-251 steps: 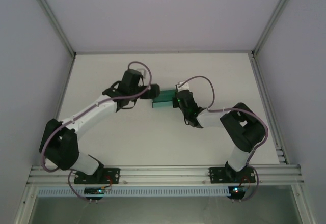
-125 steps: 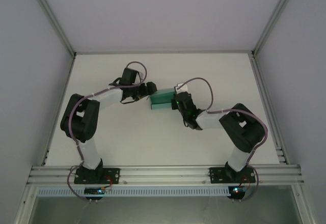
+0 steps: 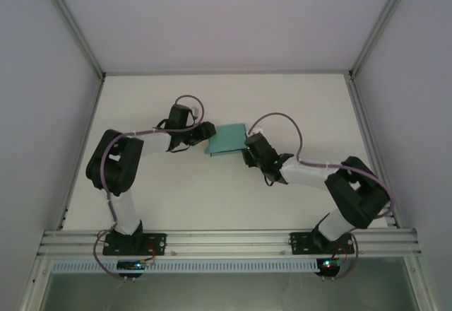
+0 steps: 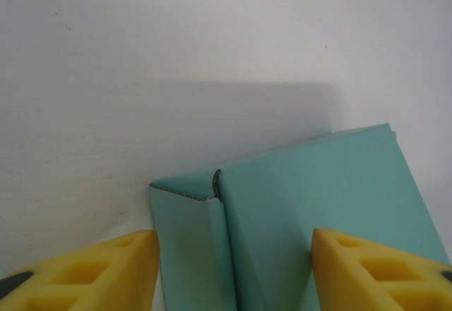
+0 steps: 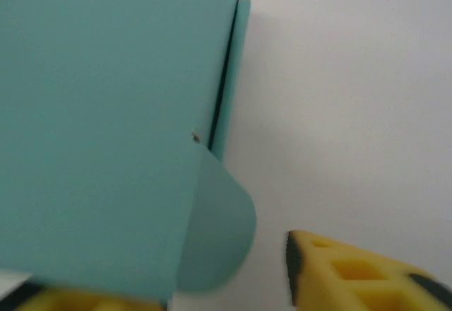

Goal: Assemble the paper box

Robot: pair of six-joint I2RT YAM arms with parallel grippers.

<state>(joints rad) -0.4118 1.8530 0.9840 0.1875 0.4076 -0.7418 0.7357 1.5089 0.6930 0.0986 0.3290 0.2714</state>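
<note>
The paper box [image 3: 227, 140] is a teal-green closed rectangular box lying on the white table between my two arms. My left gripper [image 3: 205, 133] is at its left end. In the left wrist view my left gripper [image 4: 234, 258] is open, its yellow fingers [image 4: 92, 272] set either side of the paper box [image 4: 311, 205] corner, the left one close against the side wall. My right gripper [image 3: 249, 146] is at the box's right end. In the right wrist view my right gripper [image 5: 191, 283] is open, and the paper box [image 5: 106, 127] with its rounded tab [image 5: 222, 233] covers one finger.
The white table [image 3: 212, 191] is bounded by a metal front rail [image 3: 226, 240] where both arm bases are bolted, side rails, and plain walls at left, right and back. Cables loop over both wrists.
My right gripper has opened and let go of the box, which now lies flat. My left arm has folded back at the elbow while its jaws narrowed around the box's left end.
</note>
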